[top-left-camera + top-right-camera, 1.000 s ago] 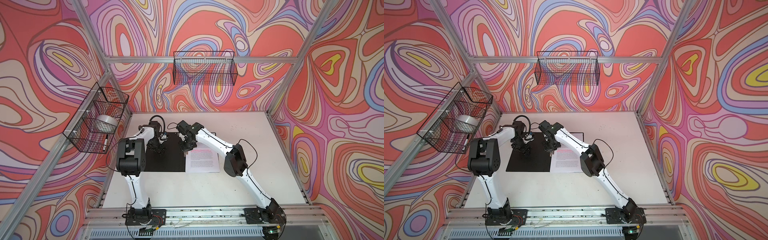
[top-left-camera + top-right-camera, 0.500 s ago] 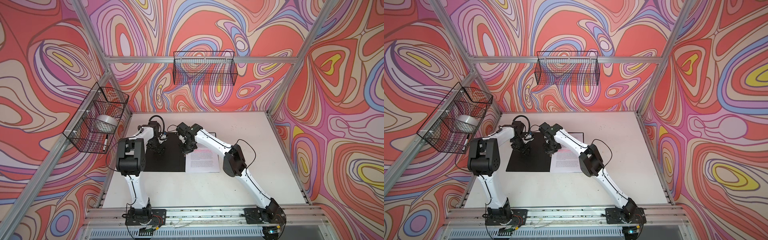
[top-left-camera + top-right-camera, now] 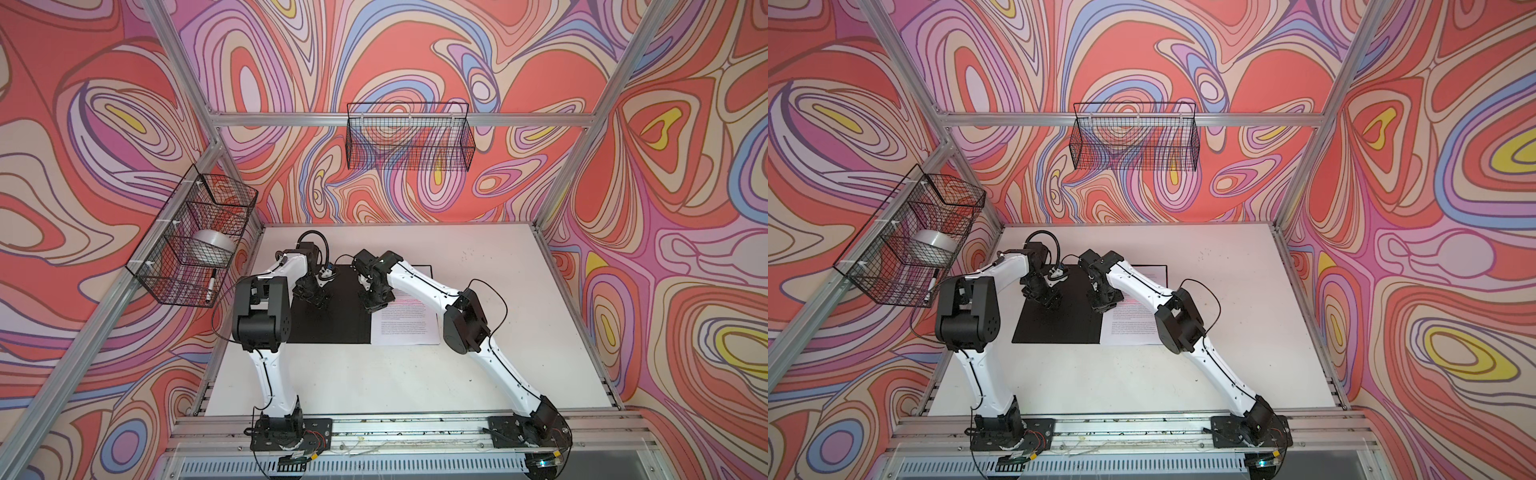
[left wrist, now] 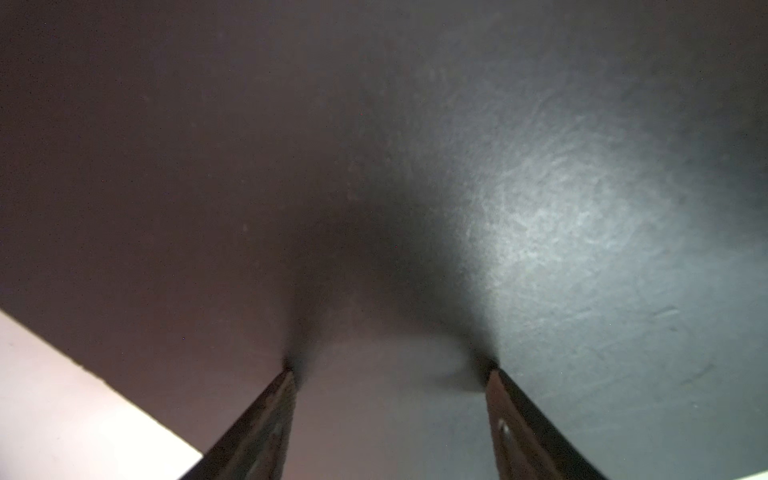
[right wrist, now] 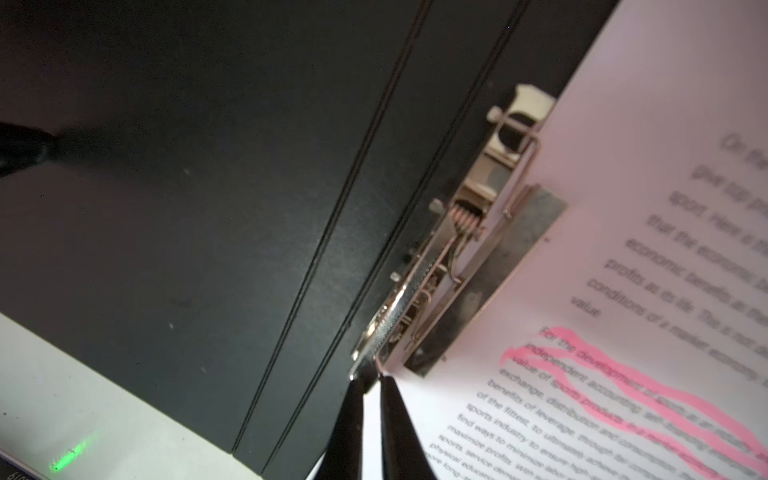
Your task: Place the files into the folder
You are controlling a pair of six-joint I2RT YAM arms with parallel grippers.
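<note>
Only the right arm is moving over the last second. The right hand (image 5: 371,382) is staying pressed together, its tips touching the end of the metal clip (image 5: 465,253), while its arm is coming down onto it. The left hand (image 4: 390,370) is staying spread, tips down on the open folder (image 3: 332,320). The files (image 5: 623,291) are lying just beside the right hand, tucked under the metal clip, so probably only shutting the clip and then the folder is remaining.
</note>
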